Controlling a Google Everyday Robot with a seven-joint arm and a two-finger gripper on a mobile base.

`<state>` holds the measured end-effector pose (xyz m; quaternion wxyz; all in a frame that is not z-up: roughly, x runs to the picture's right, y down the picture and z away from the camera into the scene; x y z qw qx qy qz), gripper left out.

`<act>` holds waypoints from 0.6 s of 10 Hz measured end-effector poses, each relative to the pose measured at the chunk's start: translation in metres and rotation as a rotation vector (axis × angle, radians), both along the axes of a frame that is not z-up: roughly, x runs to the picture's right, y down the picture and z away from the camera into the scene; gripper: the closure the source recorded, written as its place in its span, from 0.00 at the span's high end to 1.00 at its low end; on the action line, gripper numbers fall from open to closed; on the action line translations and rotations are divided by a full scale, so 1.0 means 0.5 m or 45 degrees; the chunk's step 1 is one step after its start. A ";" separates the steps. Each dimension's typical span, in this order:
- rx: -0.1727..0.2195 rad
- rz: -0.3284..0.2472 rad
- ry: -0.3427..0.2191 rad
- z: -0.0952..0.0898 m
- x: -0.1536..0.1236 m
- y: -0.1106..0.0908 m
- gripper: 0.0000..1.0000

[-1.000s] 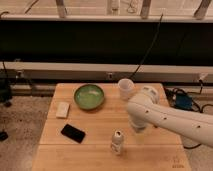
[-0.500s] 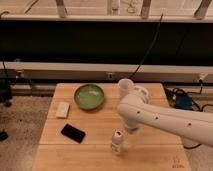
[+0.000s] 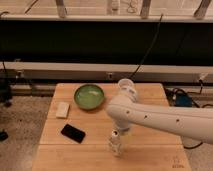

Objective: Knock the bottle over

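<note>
The small pale bottle (image 3: 115, 143) with a dark top leans a little to the left on the front part of the wooden table (image 3: 150, 150). My white arm reaches in from the right. Its gripper (image 3: 121, 130) hangs close against the right side of the bottle, largely hidden under the arm's bulk. I cannot tell whether it touches the bottle.
A green bowl (image 3: 89, 96) sits at the back of the table, with a white cup (image 3: 125, 86) to its right, just behind my arm. A black phone (image 3: 73, 133) lies front left and a pale block (image 3: 62, 109) lies left. Dark cabinets and cables run behind.
My arm has swung left and forward, from right of the bottle to close against its right side. The bottle's top has tipped a little to the left.
</note>
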<state>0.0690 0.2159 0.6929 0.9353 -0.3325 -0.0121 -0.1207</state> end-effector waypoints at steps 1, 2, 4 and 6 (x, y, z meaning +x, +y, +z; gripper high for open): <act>-0.010 -0.007 -0.007 -0.002 -0.016 0.002 0.80; -0.017 -0.011 -0.008 -0.002 -0.021 0.001 0.80; -0.035 -0.016 -0.015 -0.003 -0.035 0.005 0.80; -0.055 -0.002 -0.016 -0.004 -0.057 0.011 0.80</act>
